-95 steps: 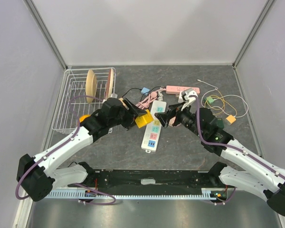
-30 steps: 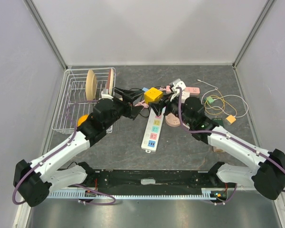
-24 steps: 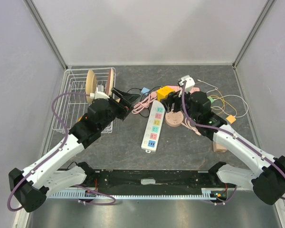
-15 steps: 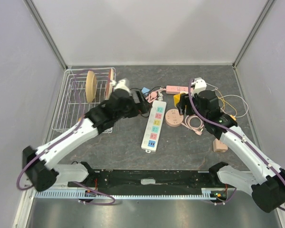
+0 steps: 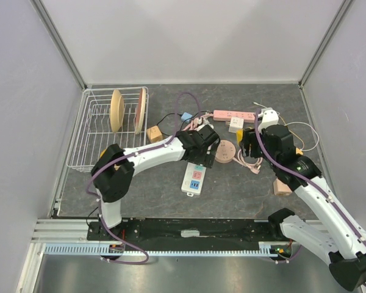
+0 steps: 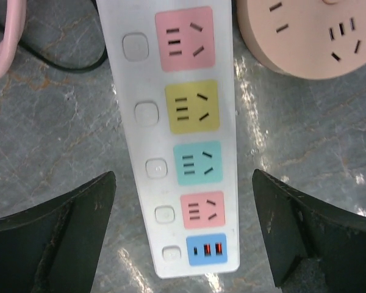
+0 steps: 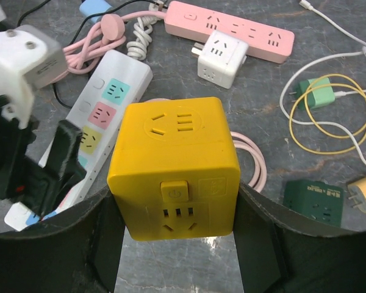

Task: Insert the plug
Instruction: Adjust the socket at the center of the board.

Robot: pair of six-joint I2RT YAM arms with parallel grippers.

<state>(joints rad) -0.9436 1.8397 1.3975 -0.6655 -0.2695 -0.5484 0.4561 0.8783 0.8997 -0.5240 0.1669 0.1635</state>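
Cube [image 7: 174,168]: yellow, clamped in the right gripper [image 7: 175,196]. The fingers [image 7: 104,244] press on its two opposite side faces, closed as far as the body allows. A socket face points up and a face with a switch and small ports points back toward the wrist. The prongs are hidden, so which face carries them cannot be told.

Handling (judgement):
- The body looks like rigid moulded plastic, light, with smooth, glossy faces.
- It will not deform, but it may slip or twist between the pads when pushed into a socket.
- Hold it on flat opposite sides, low toward the prong face, and leave that face free.

Below and to the left of the fingers lies the white strip [image 7: 104,116]. Beyond the fingertips sit a white cube [image 7: 219,58] and a pink strip [image 7: 229,30]. A green charger [image 7: 314,91] with yellow cable lies to the right.

The left gripper [image 6: 183,180] is wide open and holds nothing. It hangs over the strip with one finger on each side and no contact visible. A round socket [image 6: 311,30] lies just beyond its right finger.
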